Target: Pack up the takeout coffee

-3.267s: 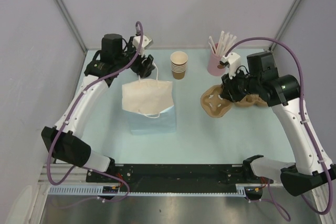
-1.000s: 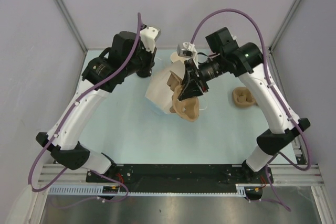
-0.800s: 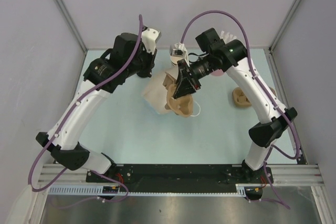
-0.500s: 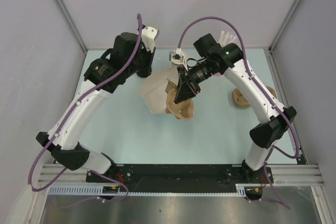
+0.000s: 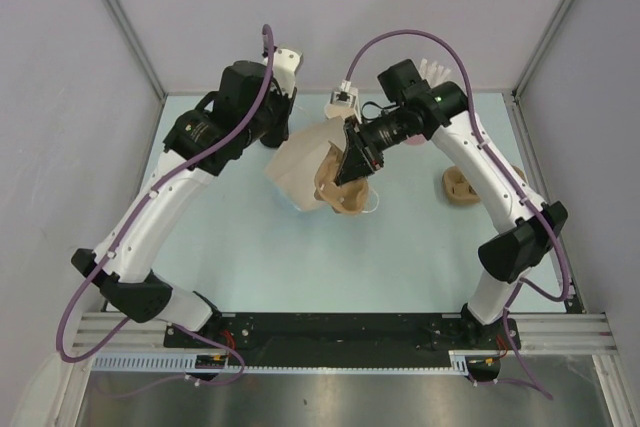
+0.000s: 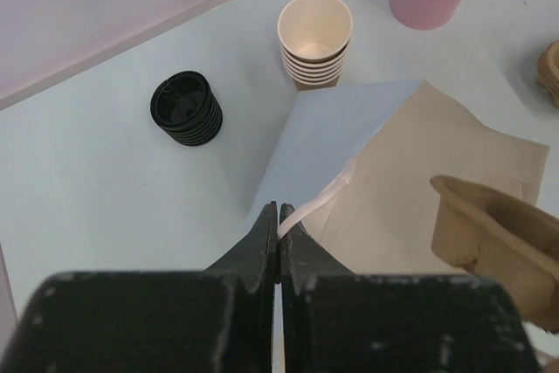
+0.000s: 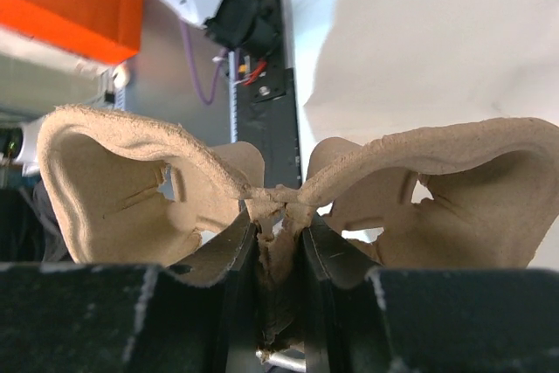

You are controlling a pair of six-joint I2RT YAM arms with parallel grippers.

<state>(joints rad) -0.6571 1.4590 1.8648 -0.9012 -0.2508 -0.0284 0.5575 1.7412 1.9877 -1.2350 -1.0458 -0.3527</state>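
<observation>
Beige carrier in right gripper (left gripper pinches bag handle).

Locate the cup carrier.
Top view, mid-table: the cup carrier hangs in the right gripper beside the bag whose handle the left gripper pinches.

This is a robot lab. Plain grey walls stand close around a pale blue table. A left arm and a right arm, both with purple cables, are bolted to a black rail.
</observation>
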